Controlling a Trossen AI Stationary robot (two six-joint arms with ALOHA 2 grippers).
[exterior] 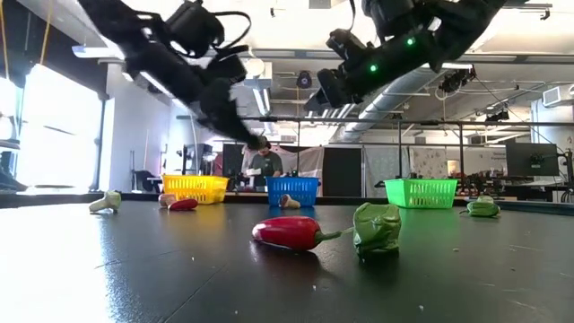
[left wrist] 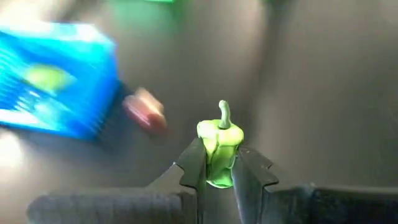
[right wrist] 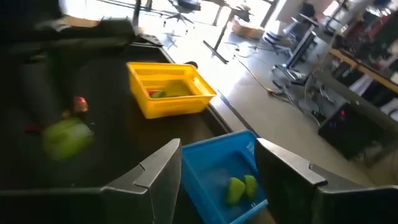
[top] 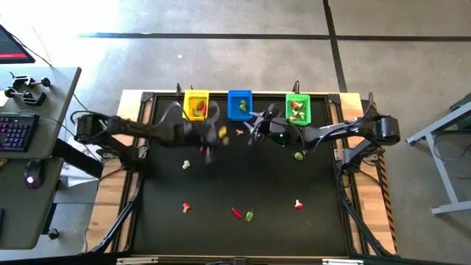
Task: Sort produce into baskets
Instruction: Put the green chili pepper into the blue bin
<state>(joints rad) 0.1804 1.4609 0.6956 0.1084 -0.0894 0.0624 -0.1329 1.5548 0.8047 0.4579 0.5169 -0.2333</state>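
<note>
My left gripper (left wrist: 219,177) is shut on a yellow-green toy pepper (left wrist: 219,143), held in the air in front of the yellow basket (top: 196,105) and the blue basket (top: 239,104); it also shows in the high view (top: 218,135). My right gripper (right wrist: 217,177) is open and empty above the blue basket (right wrist: 227,171), which holds green pieces (right wrist: 239,186). The green basket (top: 297,107) stands at the far right with pieces inside. A red chilli (exterior: 291,231) and a green pepper (exterior: 377,229) lie near the table's front. My left gripper pinches the lower body of the yellow-green pepper (left wrist: 217,167) between its two fingers. The pepper's stem end (left wrist: 224,112) sticks out past the fingertips. The pepper is lifted clear of the table.
Loose pieces lie on the black table: a mushroom piece (top: 186,208) front left, another (top: 298,204) front right, a green piece (top: 299,155) right of centre, a pale piece (top: 185,165) and a small piece (top: 239,133) by the blue basket. A person (exterior: 265,166) sits in the room behind.
</note>
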